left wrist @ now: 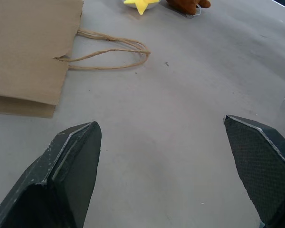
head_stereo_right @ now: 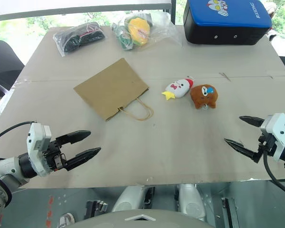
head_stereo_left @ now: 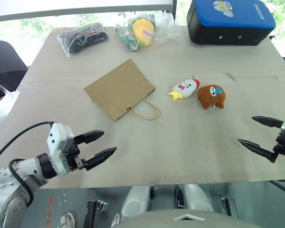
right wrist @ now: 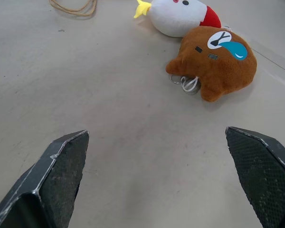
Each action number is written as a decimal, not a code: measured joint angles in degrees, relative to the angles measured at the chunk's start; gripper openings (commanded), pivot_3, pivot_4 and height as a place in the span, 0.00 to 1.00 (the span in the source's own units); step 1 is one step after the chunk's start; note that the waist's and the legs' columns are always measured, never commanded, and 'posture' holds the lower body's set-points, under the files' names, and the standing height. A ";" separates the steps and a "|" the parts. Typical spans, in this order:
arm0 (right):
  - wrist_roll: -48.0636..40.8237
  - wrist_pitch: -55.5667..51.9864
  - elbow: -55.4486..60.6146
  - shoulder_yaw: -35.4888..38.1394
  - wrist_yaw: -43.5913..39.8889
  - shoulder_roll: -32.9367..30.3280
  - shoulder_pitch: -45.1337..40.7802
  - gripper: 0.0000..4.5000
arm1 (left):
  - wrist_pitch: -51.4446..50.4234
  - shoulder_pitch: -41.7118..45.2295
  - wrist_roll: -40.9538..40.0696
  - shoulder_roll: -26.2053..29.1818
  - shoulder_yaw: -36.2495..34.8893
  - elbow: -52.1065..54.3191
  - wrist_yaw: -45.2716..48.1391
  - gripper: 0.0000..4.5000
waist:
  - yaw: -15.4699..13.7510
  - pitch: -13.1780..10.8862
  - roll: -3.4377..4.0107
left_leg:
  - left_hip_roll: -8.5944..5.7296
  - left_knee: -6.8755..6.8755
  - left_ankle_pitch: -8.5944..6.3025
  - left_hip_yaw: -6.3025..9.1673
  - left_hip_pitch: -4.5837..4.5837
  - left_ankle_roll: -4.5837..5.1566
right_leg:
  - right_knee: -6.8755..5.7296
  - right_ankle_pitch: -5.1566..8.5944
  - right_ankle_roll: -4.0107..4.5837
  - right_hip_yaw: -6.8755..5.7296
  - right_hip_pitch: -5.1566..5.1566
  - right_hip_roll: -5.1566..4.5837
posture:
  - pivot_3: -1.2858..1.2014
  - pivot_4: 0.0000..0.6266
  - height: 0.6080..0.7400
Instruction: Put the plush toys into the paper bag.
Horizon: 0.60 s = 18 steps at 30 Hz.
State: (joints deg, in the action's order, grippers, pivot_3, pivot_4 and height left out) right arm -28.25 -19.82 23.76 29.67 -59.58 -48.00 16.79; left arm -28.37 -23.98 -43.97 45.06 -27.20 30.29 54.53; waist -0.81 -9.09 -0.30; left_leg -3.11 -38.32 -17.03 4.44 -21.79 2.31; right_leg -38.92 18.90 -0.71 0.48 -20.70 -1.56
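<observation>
1. Left tool spread wide and empty, low over the near-left part of the worktop; pointing toward the middle.
2. Right tool likewise spread wide, empty, over the near-right edge; well apart from both toys.
3. Paper bag flat on the worktop, left of centre; cord handles trailing toward the near side.
4. White plush toy with red top and yellow star, just right of the bag; brown plush toy touching or nearly touching its right side.
5. At the far edge: bagged dark item, plastic-wrapped yellow-green toy, blue-topped case.
</observation>
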 measured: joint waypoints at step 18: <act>0.15 -9.99 19.08 -16.39 18.79 9.42 0.83 0.30 | 23.04 41.05 36.00 -1.73 31.42 -29.55 -1.80 0.88 | -0.15 0.08 0.02 | -0.03 -0.06 0.04 0.11 -0.11 -0.06 | -0.10 -0.09 -0.06 -0.22 -0.10 0.01 | 0.52 0.24 1.00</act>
State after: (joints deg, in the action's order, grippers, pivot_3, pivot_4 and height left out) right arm -28.10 -29.80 42.84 13.28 -40.79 -38.58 17.62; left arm -5.33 17.08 -7.96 43.33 4.22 0.74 52.74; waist -0.97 -9.01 -0.28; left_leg -3.14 -38.38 -16.98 4.55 -21.90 2.26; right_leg -39.01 18.82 -0.78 0.25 -20.80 -1.55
